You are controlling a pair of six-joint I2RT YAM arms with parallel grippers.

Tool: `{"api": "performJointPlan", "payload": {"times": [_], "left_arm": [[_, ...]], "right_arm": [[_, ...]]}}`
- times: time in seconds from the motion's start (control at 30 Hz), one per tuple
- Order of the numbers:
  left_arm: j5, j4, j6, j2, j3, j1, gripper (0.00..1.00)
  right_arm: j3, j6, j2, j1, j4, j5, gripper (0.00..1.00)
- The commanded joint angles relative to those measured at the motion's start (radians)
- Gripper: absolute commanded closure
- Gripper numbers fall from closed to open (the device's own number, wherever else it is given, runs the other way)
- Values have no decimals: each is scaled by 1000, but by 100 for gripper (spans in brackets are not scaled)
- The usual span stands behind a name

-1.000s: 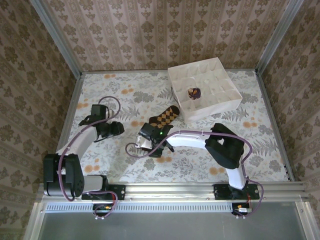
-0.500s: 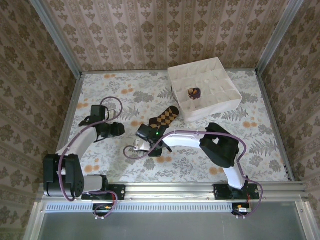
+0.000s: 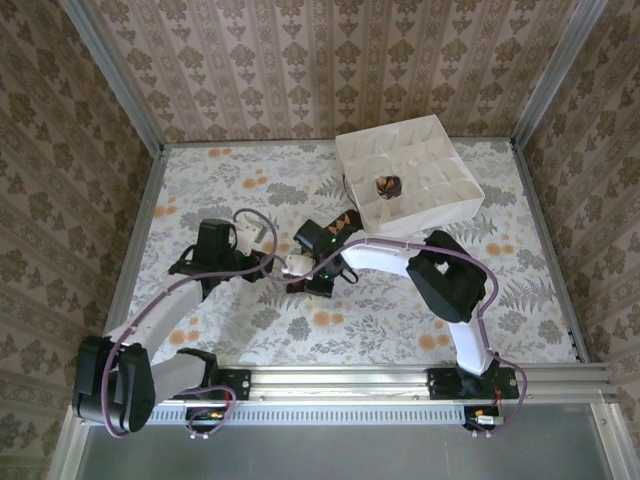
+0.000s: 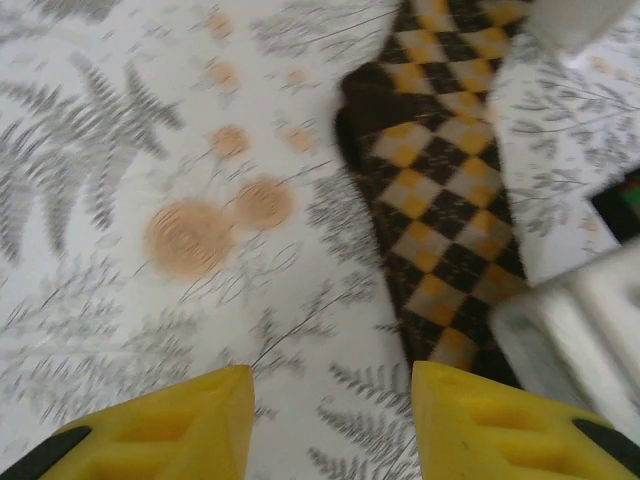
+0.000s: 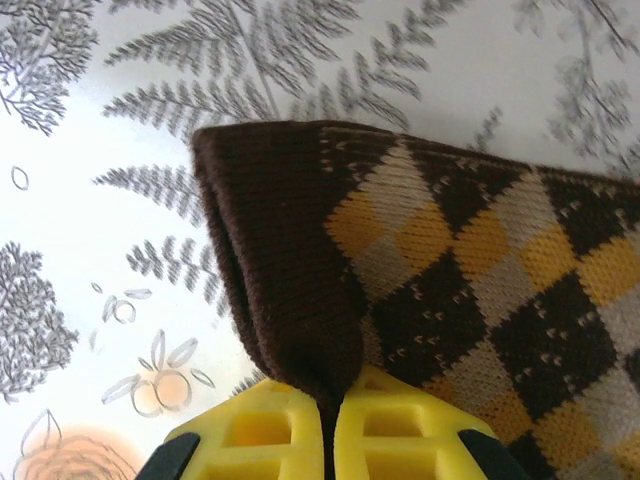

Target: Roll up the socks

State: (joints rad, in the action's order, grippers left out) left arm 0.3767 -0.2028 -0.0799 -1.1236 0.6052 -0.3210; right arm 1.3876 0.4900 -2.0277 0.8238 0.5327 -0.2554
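Both arms have closed in on the brown sock (image 4: 440, 200), flat on the table (image 3: 230, 180); right gripper (image 5: 330, 405) clamps its soft, limp end, likely a sound hold, while left gripper (image 4: 330, 385) hovers beside it, jaws apart.

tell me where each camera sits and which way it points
top external: above and behind, looking down on the table; both arms show.
left wrist: looks down past the open left gripper at the brown sock.
right wrist: close over the right gripper, shut on the sock's edge.
shared: both wrist views see that sock.
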Motion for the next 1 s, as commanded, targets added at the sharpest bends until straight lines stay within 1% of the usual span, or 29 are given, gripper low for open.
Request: {"api": "performJointPlan", "payload": {"times": [0.0, 0.07, 0.17, 0.23, 0.27, 0.3, 0.47, 0.53, 0.6, 0.67, 0.8, 0.9, 0.97], "left_arm": [[68, 136, -153, 32, -22, -49, 55], [123, 201, -233, 66, -60, -78, 52], [225, 333, -350, 126, -146, -107, 46], [260, 438, -408, 158, -220, -130, 41], [260, 489, -432, 165, -251, -154, 40], [260, 504, -455, 171, -265, -180, 40], [176, 428, -535, 115, -219, -284, 37], [148, 423, -540, 82, -202, -315, 35], [131, 473, -525, 62, -211, -333, 35], [128, 540, -489, 39, -228, -336, 33], [102, 546, -412, -39, -200, -347, 33], [95, 647, -356, -73, -234, -349, 32], [112, 700, -339, -96, -253, -348, 32]], "right_arm": [[-12, -28, 17, -47, 101, -164, 100], [3, -38, 11, -76, 134, -236, 100], [10, -52, 9, -120, 165, -336, 100], [8, -61, 10, -145, 178, -390, 100], [5, -63, 9, -157, 184, -413, 100], [4, -65, 10, -168, 192, -429, 100], [4, -55, 6, -212, 244, -499, 100], [6, -48, 5, -224, 268, -504, 100], [5, -44, 6, -234, 284, -507, 100], [3, -41, 9, -240, 295, -514, 100], [1, -40, 14, -245, 312, -529, 100], [-7, -41, 17, -248, 314, -534, 100], [-12, -42, 19, -247, 311, -539, 100]]}}
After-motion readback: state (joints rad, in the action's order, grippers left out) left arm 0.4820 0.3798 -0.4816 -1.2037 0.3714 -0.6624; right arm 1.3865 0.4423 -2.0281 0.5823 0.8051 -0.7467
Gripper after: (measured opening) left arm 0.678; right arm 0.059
